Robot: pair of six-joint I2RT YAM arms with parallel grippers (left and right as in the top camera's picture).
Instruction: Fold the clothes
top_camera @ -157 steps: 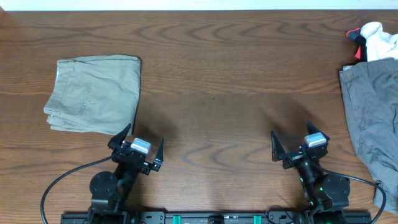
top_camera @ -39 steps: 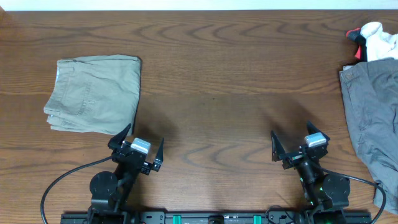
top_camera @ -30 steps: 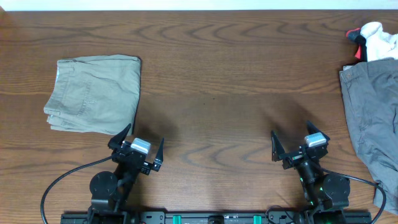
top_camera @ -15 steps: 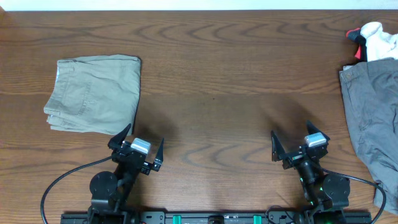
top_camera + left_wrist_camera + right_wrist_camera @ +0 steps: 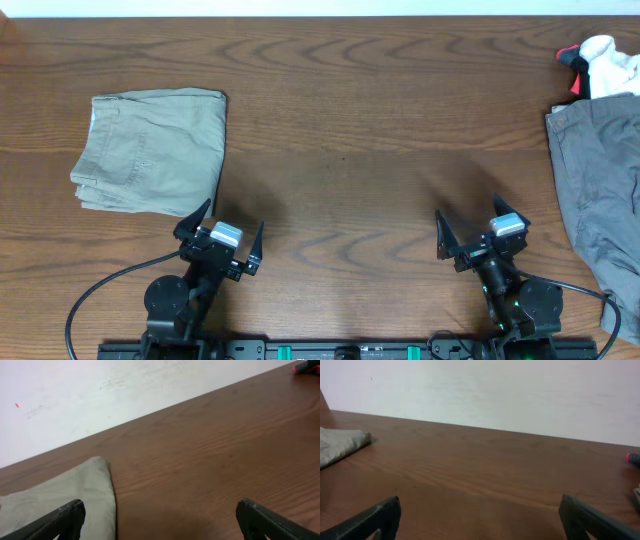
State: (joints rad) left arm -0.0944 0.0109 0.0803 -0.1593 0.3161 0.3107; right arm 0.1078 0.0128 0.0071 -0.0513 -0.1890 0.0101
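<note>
L gripper (image 5: 231, 218) sits w/ fingers spread wide and nothing btwn them. Its wrist view shows both fingertips (image 5: 62, 519) at the bottom corners, w/ bare table (image 5: 350, 120) in the gap. R gripper (image 5: 468, 215), well off to the right of the L gripper and about level w/ it, is likewise spread and empty.

Shorts (image 5: 150, 150) lie flat on the table, ahead of the L gripper and to its left. Their nearest corner is just beside its left finger, and no contact is evident. They read as a compact folded block, w/ stacked layer edges showing on the side away from the L gripper. The block is a bit wider than deep, so its long axis runs roughly left-right across the L gripper's front, slightly skewed.

Grey garment (image 5: 600, 200) lies far to the right of the L gripper, past the R gripper. A white-and-red cloth (image 5: 600, 55) sits beyond it, further ahead. Neither looks part of the job.

Judgement: folding looks done or v. nearly so. If a last fold or tidy-up is wanted, the L arm is the obvious one, since it only needs a short reach forward and left. The R arm would have to cross most of the table. Main risk is pinching only the top layer, which would prob. pull the stack open.
</note>
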